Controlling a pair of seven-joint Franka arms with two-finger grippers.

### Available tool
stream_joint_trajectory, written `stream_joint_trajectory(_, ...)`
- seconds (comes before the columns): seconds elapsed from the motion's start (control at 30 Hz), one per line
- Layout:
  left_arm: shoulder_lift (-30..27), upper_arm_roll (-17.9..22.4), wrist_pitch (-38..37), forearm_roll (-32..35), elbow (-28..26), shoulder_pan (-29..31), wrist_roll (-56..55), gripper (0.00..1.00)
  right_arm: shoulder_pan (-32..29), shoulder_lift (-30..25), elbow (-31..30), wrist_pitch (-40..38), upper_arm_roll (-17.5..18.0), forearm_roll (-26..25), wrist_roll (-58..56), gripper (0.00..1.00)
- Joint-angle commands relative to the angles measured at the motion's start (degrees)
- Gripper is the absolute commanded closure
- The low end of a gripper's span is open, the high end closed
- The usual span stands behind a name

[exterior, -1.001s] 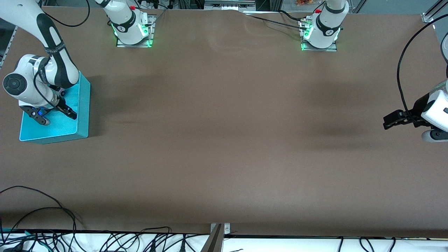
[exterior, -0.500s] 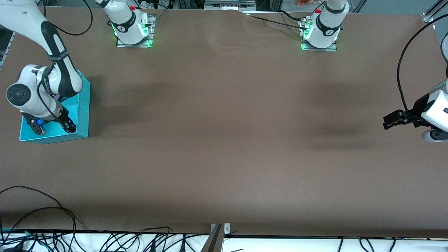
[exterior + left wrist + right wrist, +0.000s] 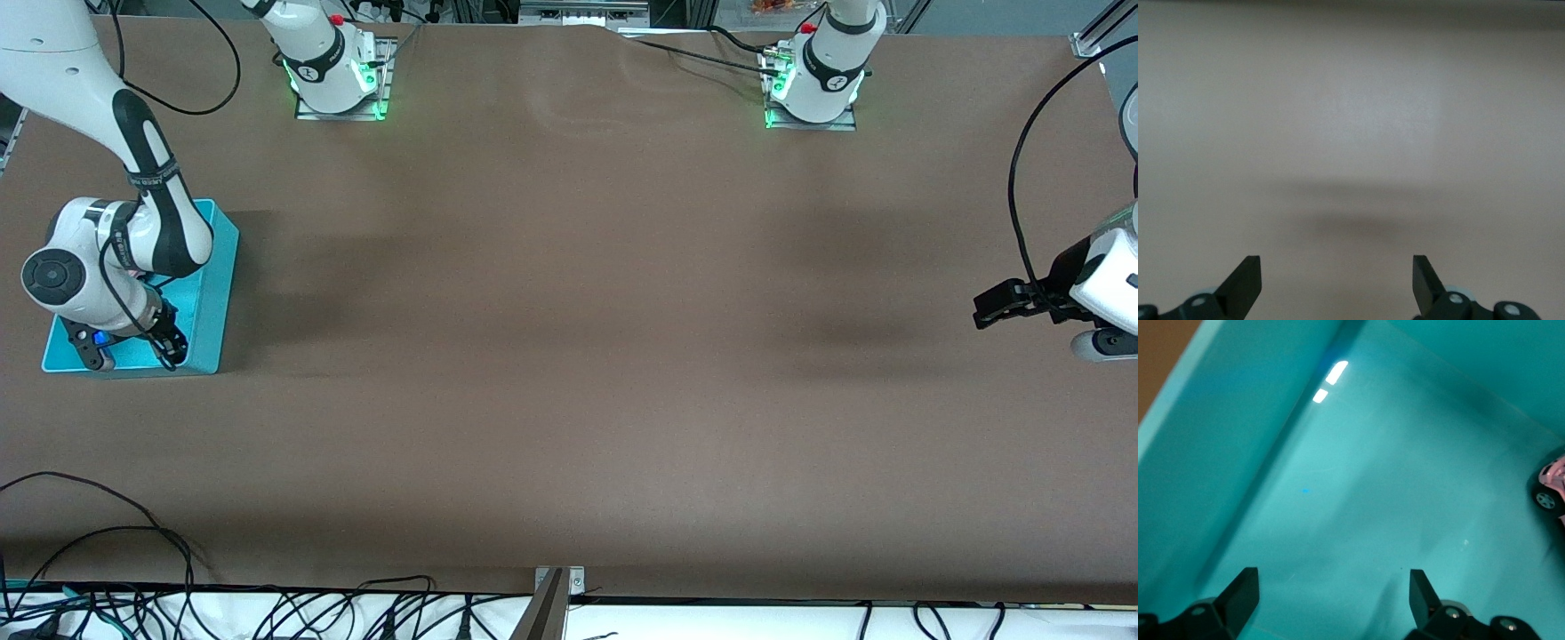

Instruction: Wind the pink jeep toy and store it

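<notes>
The pink jeep toy (image 3: 1553, 485) lies on the floor of the turquoise bin (image 3: 212, 293); only a pink corner and one dark wheel show at the edge of the right wrist view. In the front view the right arm hides it. My right gripper (image 3: 133, 358) is down inside the bin (image 3: 1358, 480), open, with nothing between its fingers (image 3: 1333, 580) and the jeep off to one side. My left gripper (image 3: 982, 311) waits open and empty over bare table (image 3: 1337, 263) at the left arm's end.
The bin stands at the right arm's end of the brown table (image 3: 569, 356). Cables (image 3: 133, 604) run along the table's edge nearest the front camera. A black cable (image 3: 1022, 160) loops above the left arm.
My right arm has swung toward the front camera and stayed at about the same height in the bin. The bin has shifted slightly the same way. The left arm has not moved.
</notes>
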Motion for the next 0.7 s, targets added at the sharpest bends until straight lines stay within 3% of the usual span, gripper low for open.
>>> stream_joint_trajectory(0.0,-1.19,0.07,-0.36,-1.38,-1.04,0.16,0.93,0.0,-0.49,-2.29,1.75,-3.45,2.81,-1.14,1.42,0.0)
stream_joint_trajectory(0.17,-1.19,0.07,-0.45,-1.38,-1.04,0.25,0.93,0.0,-0.32,-7.04,2.01,-6.79,6.06,-0.88,0.2,0.0)
stream_joint_trajectory(0.67,-1.19,0.07,-0.36,-1.38,-1.04,0.25,0.93,0.0,-0.41,-15.65,0.78,-13.64,7.11,-0.61,-0.42,0.0)
